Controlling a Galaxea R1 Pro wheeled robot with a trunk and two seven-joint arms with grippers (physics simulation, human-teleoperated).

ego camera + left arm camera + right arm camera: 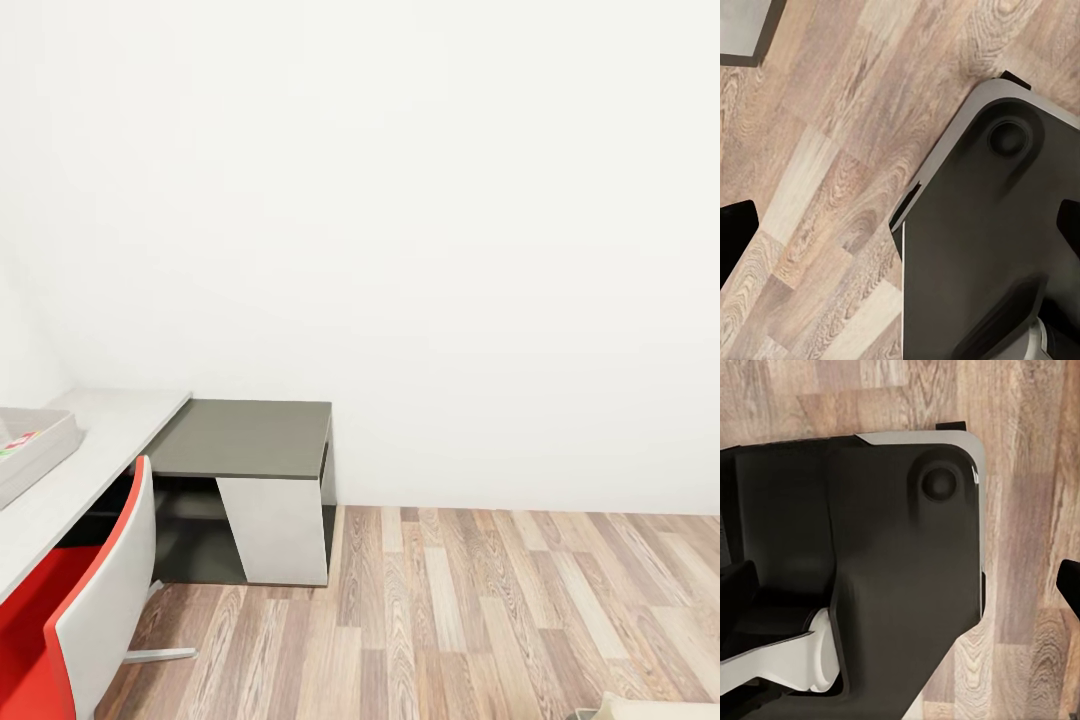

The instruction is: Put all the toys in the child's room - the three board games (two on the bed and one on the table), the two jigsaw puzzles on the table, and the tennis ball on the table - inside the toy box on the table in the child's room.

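Grey toy box point(45, 447) on table point(110, 440) — colourful contents, maybe puzzles; end effector states unclear.

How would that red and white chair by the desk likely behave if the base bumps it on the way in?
The chair looks like a thin moulded shell on a slim metal leg, so it is probably light for its size. On the smooth wood floor it would likely slide or pivot rather than resist. A high push on its backrest might tip it.
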